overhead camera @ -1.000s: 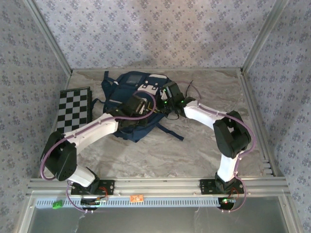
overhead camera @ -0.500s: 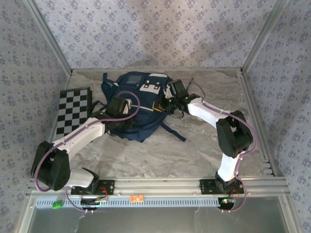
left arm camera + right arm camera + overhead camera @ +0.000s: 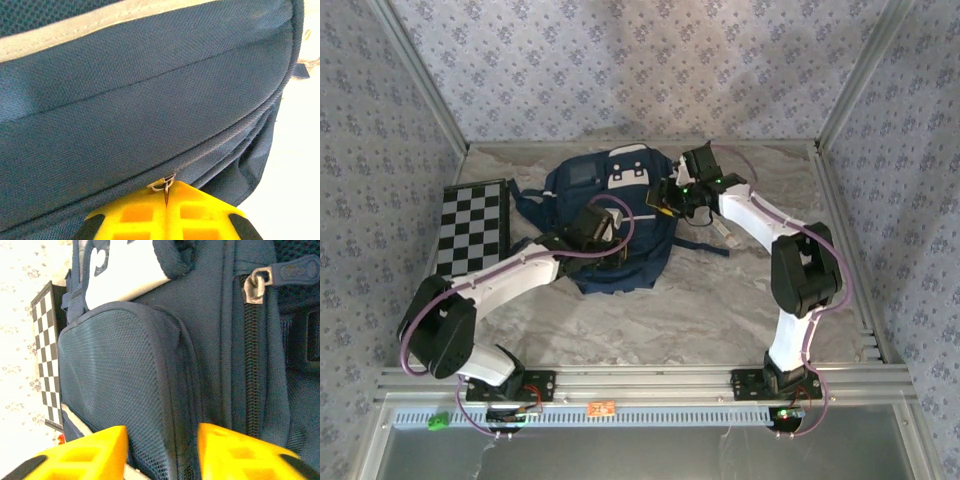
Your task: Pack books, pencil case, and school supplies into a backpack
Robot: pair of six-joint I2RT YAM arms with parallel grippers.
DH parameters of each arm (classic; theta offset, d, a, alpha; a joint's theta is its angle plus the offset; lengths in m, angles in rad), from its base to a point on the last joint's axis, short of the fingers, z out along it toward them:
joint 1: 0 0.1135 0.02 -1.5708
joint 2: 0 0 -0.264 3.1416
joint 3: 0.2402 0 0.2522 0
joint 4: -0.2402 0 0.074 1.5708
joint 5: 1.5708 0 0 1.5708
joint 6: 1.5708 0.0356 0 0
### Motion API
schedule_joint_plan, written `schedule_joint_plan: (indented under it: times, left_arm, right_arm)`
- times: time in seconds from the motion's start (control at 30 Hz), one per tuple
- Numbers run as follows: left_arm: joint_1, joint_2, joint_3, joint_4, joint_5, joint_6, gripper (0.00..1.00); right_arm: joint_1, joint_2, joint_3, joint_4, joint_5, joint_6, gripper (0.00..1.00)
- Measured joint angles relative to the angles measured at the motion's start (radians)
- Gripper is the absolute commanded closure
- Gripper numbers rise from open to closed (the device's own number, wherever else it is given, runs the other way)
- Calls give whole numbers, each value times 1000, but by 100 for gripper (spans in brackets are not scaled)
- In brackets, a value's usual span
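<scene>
Backpack (image 3: 640, 258): lying flat mid-bench, toward the back wall. Left hand (image 3: 166, 200): pressed together, pinching the zip pull (image 3: 161, 184), likely for drawing the zipper along. Right hand (image 3: 162, 442): spread, straddling the mesh pocket (image 3: 115, 385), probably steadying the fabric. Checkerboard (image 3: 470, 228): crowding the left side. Bare bench (image 3: 650, 325): lying open toward the bases.

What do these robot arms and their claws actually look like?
The left arm and right arm are both made of white tubular links joined by bulky black joints, with a thin purple cable looping along each. The left gripper and right gripper end in bright yellow fingers moulded with a waffle-like grid.
</scene>
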Motion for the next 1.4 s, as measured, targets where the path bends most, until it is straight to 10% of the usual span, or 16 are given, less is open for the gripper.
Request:
schedule_joint_plan:
  times: [0.43, 0.87, 1.4]
  left_arm:
    - [1, 4, 15, -1, 1, -5, 100]
    - [0, 8, 19, -26, -10, 15, 100]
    - [6, -269, -82, -172, -44, 97, 100]
  right_arm:
    - [79, -192, -371, 239, -8, 219, 48]
    - [109, -103, -336, 312, 15, 317, 96]
    - [-24, -153, -324, 202, -140, 141, 100]
